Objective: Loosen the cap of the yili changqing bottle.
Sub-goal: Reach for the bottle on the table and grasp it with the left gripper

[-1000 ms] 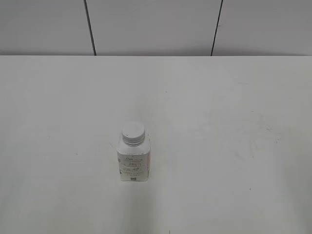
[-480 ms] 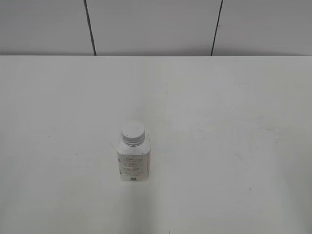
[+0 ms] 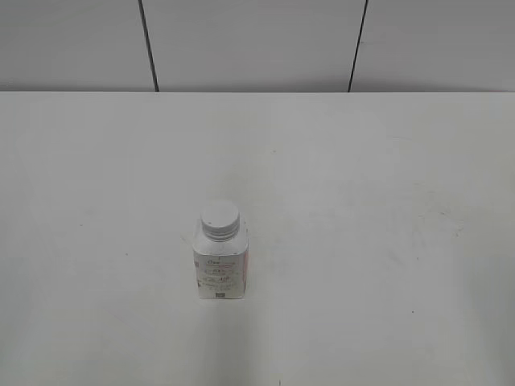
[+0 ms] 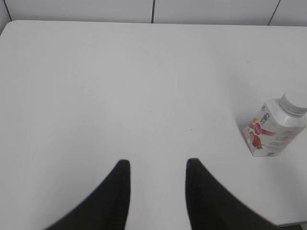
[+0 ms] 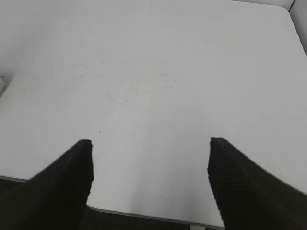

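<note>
The yili changqing bottle is a small squarish white bottle standing upright on the white table, left of centre in the exterior view. Its ribbed white cap sits on the neck. The bottle also shows at the right edge of the left wrist view, with pink-red print, and the cap on top. My left gripper is open and empty, well left of the bottle. My right gripper is open wide and empty over the table's near edge. Neither gripper shows in the exterior view.
The white table runs to a grey panelled wall at the back. The table's near edge shows under my right gripper, and a rounded far corner shows in the left wrist view.
</note>
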Robot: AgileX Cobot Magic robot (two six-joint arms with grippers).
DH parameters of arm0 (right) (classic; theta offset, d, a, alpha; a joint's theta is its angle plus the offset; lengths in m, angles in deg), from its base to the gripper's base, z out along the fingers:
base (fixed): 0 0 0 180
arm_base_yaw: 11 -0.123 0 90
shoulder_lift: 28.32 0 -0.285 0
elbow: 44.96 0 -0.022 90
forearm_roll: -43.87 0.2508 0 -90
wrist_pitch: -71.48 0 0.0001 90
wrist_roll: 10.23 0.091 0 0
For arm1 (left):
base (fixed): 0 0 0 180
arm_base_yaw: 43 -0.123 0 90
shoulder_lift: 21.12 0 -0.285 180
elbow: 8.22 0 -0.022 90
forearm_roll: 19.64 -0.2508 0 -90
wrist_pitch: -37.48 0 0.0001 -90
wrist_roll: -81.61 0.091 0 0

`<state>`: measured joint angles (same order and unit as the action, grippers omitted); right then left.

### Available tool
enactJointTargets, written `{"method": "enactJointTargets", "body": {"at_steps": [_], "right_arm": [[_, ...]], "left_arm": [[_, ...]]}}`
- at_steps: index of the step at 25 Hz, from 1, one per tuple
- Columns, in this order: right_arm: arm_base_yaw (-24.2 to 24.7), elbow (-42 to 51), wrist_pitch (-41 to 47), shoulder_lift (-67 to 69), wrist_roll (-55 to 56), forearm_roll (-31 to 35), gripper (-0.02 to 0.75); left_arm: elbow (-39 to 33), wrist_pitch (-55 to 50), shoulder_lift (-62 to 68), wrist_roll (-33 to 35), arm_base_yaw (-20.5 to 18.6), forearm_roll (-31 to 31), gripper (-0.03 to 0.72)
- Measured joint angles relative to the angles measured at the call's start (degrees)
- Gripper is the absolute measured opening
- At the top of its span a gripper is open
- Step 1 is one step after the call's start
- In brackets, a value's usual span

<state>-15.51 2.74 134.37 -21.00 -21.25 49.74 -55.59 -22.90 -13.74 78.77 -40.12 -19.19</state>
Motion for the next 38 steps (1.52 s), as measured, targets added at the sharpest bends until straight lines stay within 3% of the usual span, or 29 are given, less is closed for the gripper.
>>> {"method": "enactJointTargets", "body": {"at_steps": [7, 10, 16, 24, 33, 38], "right_arm": [[0.0, 0.0, 0.0, 0.0, 0.0, 0.0, 0.587], [0.0, 0.0, 0.0, 0.0, 0.0, 0.0, 0.587], [0.0, 0.0, 0.0, 0.0, 0.0, 0.0, 0.587], [0.0, 0.0, 0.0, 0.0, 0.0, 0.0, 0.587], [0.0, 0.0, 0.0, 0.0, 0.0, 0.0, 0.587], [0.0, 0.0, 0.0, 0.0, 0.0, 0.0, 0.587]], "left_arm": [[0.9, 4.3, 0.0, 0.0, 0.0, -0.4, 0.456], [0.9, 9.1, 0.0, 0.0, 0.0, -1.1, 0.491], [-1.7, 23.4, 0.0, 0.0, 0.0, -5.4, 0.491], [-12.0, 45.5, 0.0, 0.0, 0.0, -9.0, 0.491], [-14.2, 48.8, 0.2, 0.0, 0.0, -9.2, 0.48], [-14.2, 50.5, 6.7, 0.0, 0.0, -9.2, 0.468]]}}
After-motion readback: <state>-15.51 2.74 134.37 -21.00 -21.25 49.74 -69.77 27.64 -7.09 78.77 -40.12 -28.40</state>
